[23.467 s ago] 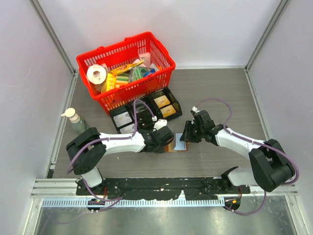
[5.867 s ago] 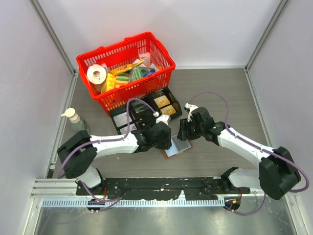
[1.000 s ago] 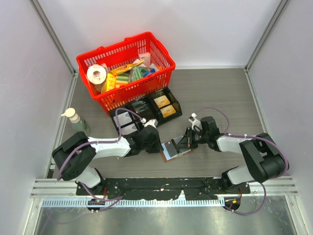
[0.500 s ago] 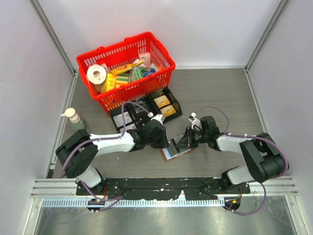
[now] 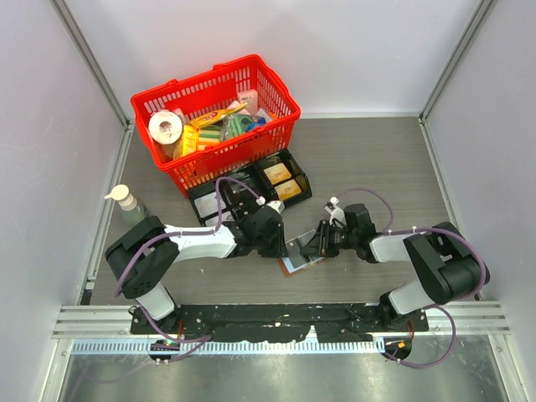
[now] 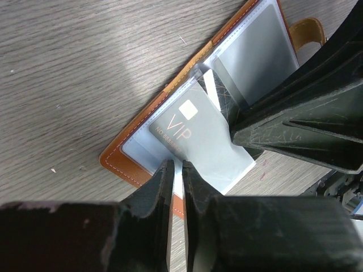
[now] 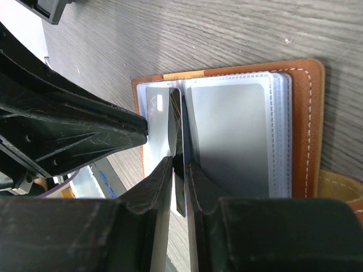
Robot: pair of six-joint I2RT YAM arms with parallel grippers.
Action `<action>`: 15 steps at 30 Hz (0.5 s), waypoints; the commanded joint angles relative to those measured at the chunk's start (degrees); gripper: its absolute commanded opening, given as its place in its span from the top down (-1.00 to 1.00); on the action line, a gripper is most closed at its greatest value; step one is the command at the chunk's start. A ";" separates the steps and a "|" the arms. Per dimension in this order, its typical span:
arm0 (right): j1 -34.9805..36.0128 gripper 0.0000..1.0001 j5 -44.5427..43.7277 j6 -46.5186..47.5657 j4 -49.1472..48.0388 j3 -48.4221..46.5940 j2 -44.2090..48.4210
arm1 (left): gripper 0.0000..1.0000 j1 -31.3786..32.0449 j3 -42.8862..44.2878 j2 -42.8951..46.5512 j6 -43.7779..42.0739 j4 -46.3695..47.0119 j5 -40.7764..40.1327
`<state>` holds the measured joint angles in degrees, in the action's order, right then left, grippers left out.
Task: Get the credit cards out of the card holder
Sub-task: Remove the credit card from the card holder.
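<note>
The brown card holder (image 5: pixel 293 263) lies open on the table between my two grippers; it also shows in the left wrist view (image 6: pixel 122 167) and the right wrist view (image 7: pixel 309 113). A grey "VIP" credit card (image 6: pixel 193 136) lies on its left page, also in the right wrist view (image 7: pixel 157 107). My left gripper (image 5: pixel 282 241) (image 6: pixel 176 165) is shut, tips on the holder's near edge. My right gripper (image 5: pixel 311 245) (image 7: pixel 178 164) is partly open around a thin dark card (image 7: pixel 177 122) standing on edge at the fold, seen in the left wrist view (image 6: pixel 221 96).
A red basket (image 5: pixel 193 81) full of goods stands at the back left. A black divided tray (image 5: pixel 306 186) lies just behind the holder. A soap bottle (image 5: pixel 127 205) stands at the left edge.
My left gripper has moved right onto the holder's left side. My right gripper has stayed at the holder, with the thin card on edge between its fingers.
</note>
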<state>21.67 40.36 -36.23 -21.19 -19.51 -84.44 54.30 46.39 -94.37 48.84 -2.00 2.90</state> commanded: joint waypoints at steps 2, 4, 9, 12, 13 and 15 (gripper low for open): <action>-0.14 0.58 0.68 -2.62 -7.72 1.49 -1.51 | 0.73 0.28 -0.07 -1.96 -0.59 -4.59 0.10; -0.14 0.60 0.95 -2.79 -8.43 1.84 -0.99 | 0.74 0.28 -0.16 -1.70 -0.59 -5.12 -0.26; -0.58 0.74 0.69 -3.06 -8.34 2.63 1.91 | 0.82 0.28 -0.42 -1.78 -0.59 -5.73 -0.79; -1.36 0.79 0.86 -3.15 -7.73 3.33 3.49 | 0.92 0.19 -0.42 -1.87 -0.68 -6.00 -0.79; -1.46 0.85 0.95 -3.15 -7.38 3.51 4.45 | 0.92 0.36 -0.42 -1.87 -0.68 -6.00 -0.87; -1.98 0.92 1.04 -2.62 -6.33 3.69 5.86 | 0.94 0.28 -0.51 -1.79 -0.76 -5.82 -0.88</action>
<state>20.69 41.28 -39.46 -26.79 -16.47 -82.04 54.30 46.50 -94.39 49.01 -2.66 2.48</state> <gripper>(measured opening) 0.071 0.041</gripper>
